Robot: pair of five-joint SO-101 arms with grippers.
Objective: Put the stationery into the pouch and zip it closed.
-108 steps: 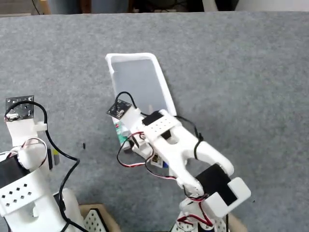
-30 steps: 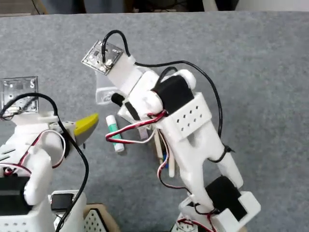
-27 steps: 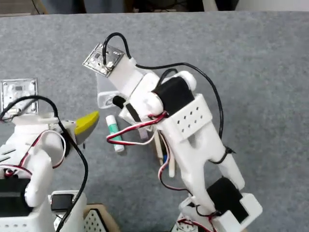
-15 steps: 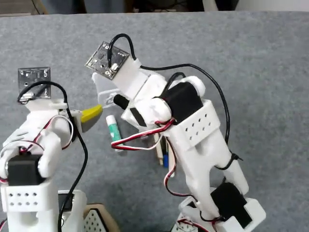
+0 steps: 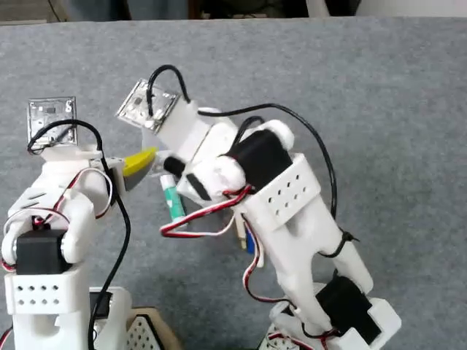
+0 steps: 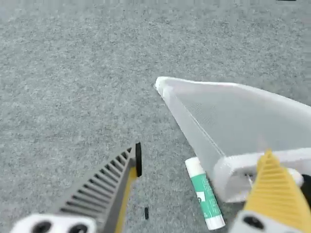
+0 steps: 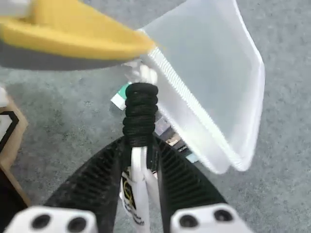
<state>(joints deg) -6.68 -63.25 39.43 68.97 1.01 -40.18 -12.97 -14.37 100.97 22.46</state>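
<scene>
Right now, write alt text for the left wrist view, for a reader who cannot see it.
A translucent white pouch tilts up from a grey table, with a green-and-white glue stick lying on the table just beside it. The left pincer is open, its grey finger and yellow finger spread to either side of the stick.

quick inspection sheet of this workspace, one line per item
surface: grey fuzzy table cover
job's things: clear pouch held up at one end; glue stick and pens lie on the cover, outside it
clutter: cardboard box at the near edge; small black speck
grippers: right gripper shut on the pouch; left gripper open beside it
cables: black cable loops over the right arm
surroundings: dark shapes past the far edge, cannot tell what
</scene>
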